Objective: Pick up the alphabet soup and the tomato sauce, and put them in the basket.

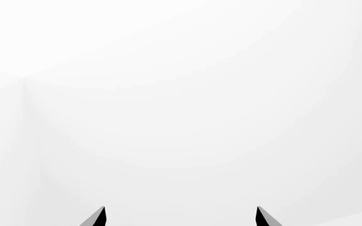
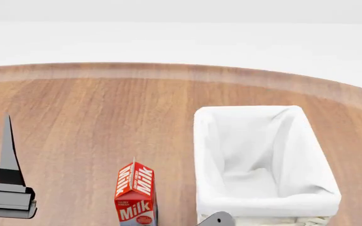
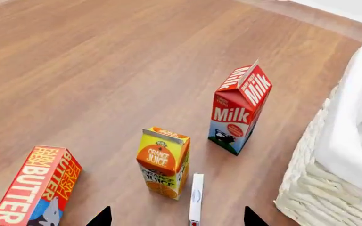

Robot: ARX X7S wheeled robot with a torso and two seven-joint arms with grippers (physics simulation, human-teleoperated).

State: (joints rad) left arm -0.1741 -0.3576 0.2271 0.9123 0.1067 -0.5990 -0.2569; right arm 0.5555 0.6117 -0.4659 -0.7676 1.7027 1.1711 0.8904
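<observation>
Neither the alphabet soup can nor the tomato sauce can shows in any view. The basket (image 2: 266,203), cream wicker with white cloth lining, stands on the right of the wooden table and looks empty; its wicker wall also shows in the right wrist view (image 3: 313,188). My left gripper (image 1: 181,216) is open and empty, facing only blank white; one of its fingers (image 2: 8,150) points up at the left of the head view. My right gripper (image 3: 176,217) is open and empty, low over the table near the cartons, beside the basket.
A red milk carton (image 2: 135,195) stands left of the basket, also in the right wrist view (image 3: 241,110). An orange juice carton (image 3: 164,162), a red butter box (image 3: 36,188) and a thin white flat pack (image 3: 196,195) sit near my right gripper.
</observation>
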